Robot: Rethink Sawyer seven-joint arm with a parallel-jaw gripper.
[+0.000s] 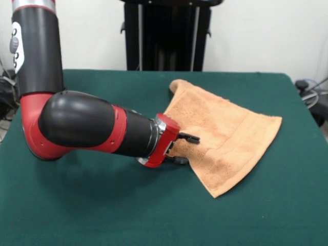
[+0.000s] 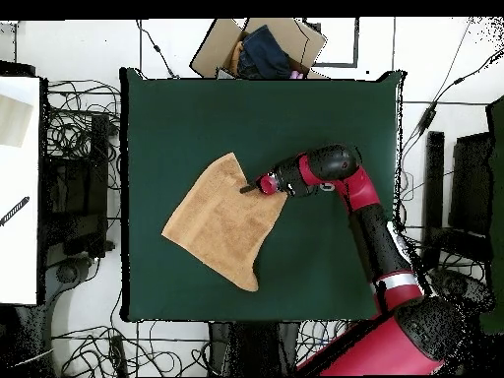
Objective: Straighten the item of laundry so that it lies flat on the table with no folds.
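Towel (image 1: 225,136): peach-orange terry cloth, on the green table (image 1: 102,205), skewed to its edges. Most of it lies spread in one layer; a woven band runs near the front edge. The far corner is bunched up, and the edge beside the arm appears tucked or lifted.

Claw (image 1: 184,149): at the towel's edge, two black fingers (image 1: 190,137) parted, one above and one below; whether cloth is pinched between them cannot be told.

Progress: judged mostly done. Remaining: smooth the bunched far corner and lay the arm-side edge flat.
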